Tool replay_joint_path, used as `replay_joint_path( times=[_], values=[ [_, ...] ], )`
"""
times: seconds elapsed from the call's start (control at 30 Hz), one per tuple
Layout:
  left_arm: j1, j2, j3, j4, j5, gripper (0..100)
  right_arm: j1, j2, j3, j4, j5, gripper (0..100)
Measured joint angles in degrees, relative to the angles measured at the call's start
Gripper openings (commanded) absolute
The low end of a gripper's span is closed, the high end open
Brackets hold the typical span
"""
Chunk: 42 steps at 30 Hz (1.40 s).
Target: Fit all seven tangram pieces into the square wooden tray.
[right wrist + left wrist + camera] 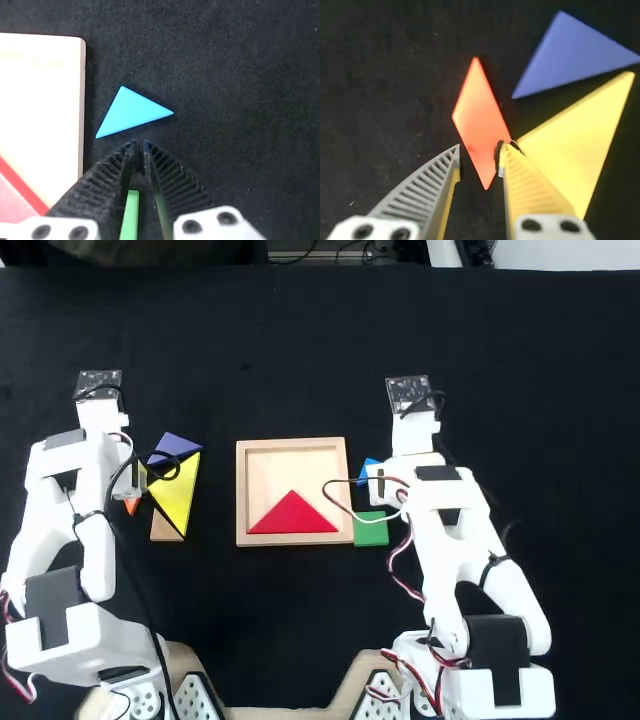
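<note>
The square wooden tray [245, 490] lies mid-table with a red triangle [292, 513] inside. My left gripper [479, 154] is part open around the lower corner of an orange parallelogram [477, 117]. A blue triangle [570, 52] and a yellow triangle [575, 145] lie close beside it. In the high view this gripper [134, 492] sits left of the yellow triangle [177, 495]. My right gripper [139, 147] is shut on nothing, its tips just short of a light blue triangle [131, 116] beside the tray [45, 100]. A green square [370, 529] lies under that arm.
A tan wooden piece [165, 528] lies below the yellow triangle. The black cloth is bare at the far side of the table. The arm bases stand at the near edge.
</note>
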Motion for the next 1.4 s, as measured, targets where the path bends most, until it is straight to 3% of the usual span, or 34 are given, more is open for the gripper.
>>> replay_joint_path(
  times=[0.27, 0.47, 1.0, 1.17, 1.33, 1.4],
  values=[
    [2.90, 0.09, -1.93, 3.87, 0.00, 13, 0.00, 0.00, 0.00, 0.00, 0.09, 1.1],
    [2.90, 1.85, -2.02, -0.18, -2.37, 13, 0.00, 0.00, 0.00, 0.00, 0.09, 1.1],
    [-2.20, 2.46, -2.02, -1.23, -6.77, 14, 0.00, 0.00, 0.00, 0.00, 0.09, 1.1],
    [0.18, 2.46, -2.02, -1.14, -2.81, 14, 0.00, 0.00, 0.00, 0.00, 0.09, 1.1],
    [7.65, 2.46, -6.51, 5.98, 5.54, 14, 0.00, 0.53, 0.00, -1.14, 0.09, 1.1],
    [10.64, 2.46, -8.09, 8.18, 5.63, 17, 0.00, 1.14, 0.00, -1.23, 0.09, 1.1]
  ],
)
